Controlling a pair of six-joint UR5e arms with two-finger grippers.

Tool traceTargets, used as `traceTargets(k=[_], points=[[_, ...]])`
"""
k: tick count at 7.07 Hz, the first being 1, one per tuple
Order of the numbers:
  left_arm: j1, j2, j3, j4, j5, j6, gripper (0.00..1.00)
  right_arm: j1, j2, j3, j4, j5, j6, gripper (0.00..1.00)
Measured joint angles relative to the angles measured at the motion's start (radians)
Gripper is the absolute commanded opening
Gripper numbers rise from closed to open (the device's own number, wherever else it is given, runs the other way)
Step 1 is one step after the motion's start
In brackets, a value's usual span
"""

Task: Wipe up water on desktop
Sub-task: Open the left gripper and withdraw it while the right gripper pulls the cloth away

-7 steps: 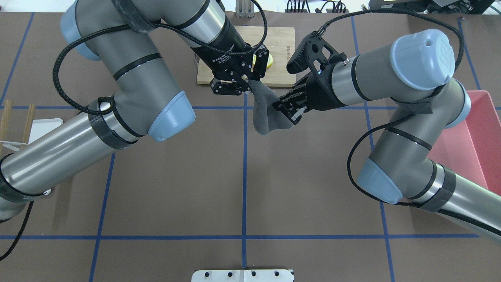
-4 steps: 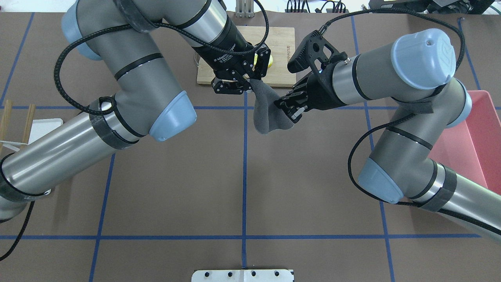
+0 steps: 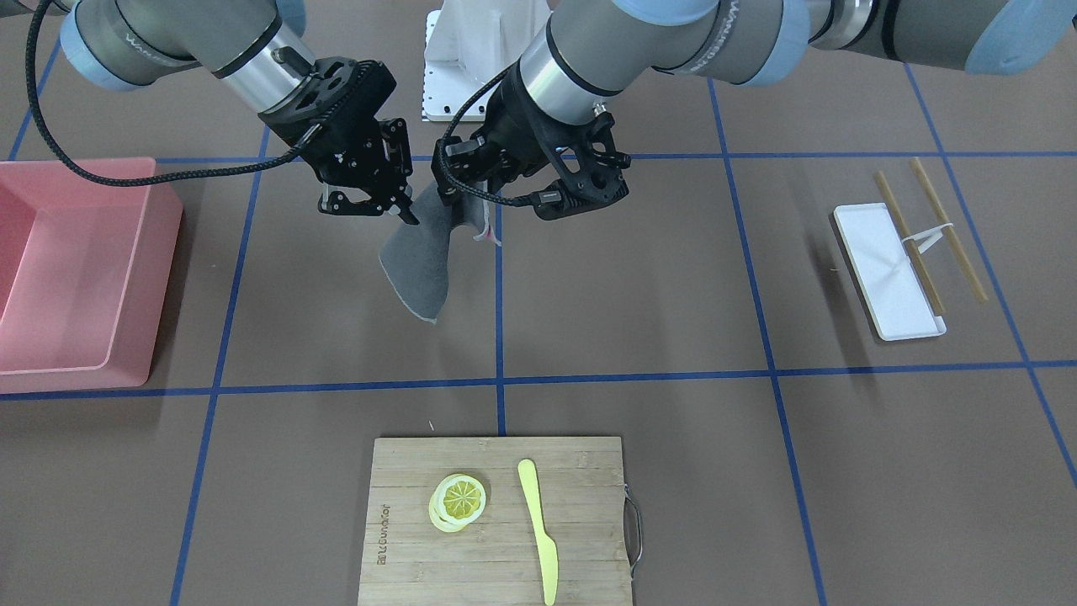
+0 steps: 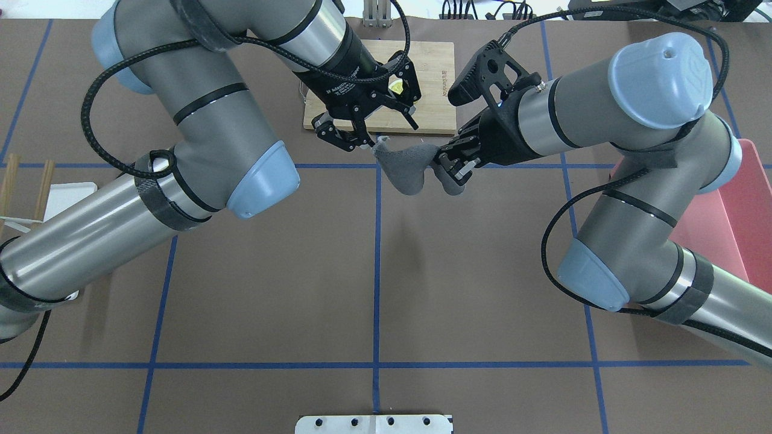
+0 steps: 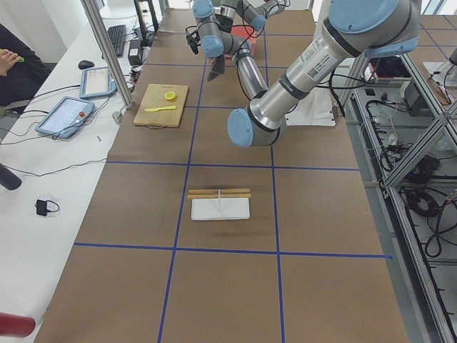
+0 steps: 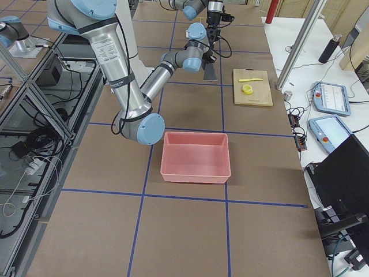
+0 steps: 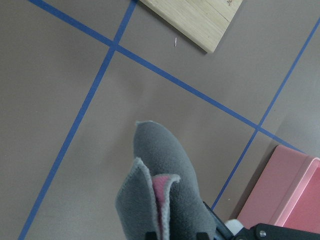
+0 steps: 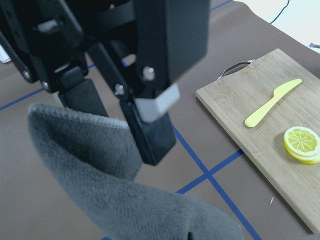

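Dangling over the table (image 4: 271,271), midway between its side edges, a gray cloth (image 4: 405,172) is clamped in the right jaws; the left jaws stand apart beside it.

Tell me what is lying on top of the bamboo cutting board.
On the cutting board lie stacked lemon slices and a yellow knife, apart from each other. The front-facing view cuts off the board's lowest edge, so that strip is unseen.

Bamboo cutting board (image 5: 157,120) — yellow knife (image 5: 160,108), lemon slice (image 5: 170,95) — on desktop (image 5: 143,250).
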State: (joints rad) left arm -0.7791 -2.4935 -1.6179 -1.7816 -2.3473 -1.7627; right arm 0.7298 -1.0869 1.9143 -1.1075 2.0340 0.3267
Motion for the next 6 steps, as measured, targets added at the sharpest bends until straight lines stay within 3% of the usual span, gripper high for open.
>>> traceTargets(k=[3, 4, 6], points=[[-0.024, 0.036, -0.038, 0.004, 0.022, 0.028, 0.99, 0.029, -0.007, 0.039, -0.088, 0.010, 0.000, 0.00], [-0.049, 0.100, -0.085, 0.004, 0.027, 0.137, 0.99, 0.040, -0.010, 0.080, -0.170, 0.010, -0.002, 0.00], [-0.136, 0.282, -0.200, 0.006, 0.036, 0.622, 0.99, 0.080, -0.018, 0.137, -0.328, 0.011, -0.006, 0.00]])
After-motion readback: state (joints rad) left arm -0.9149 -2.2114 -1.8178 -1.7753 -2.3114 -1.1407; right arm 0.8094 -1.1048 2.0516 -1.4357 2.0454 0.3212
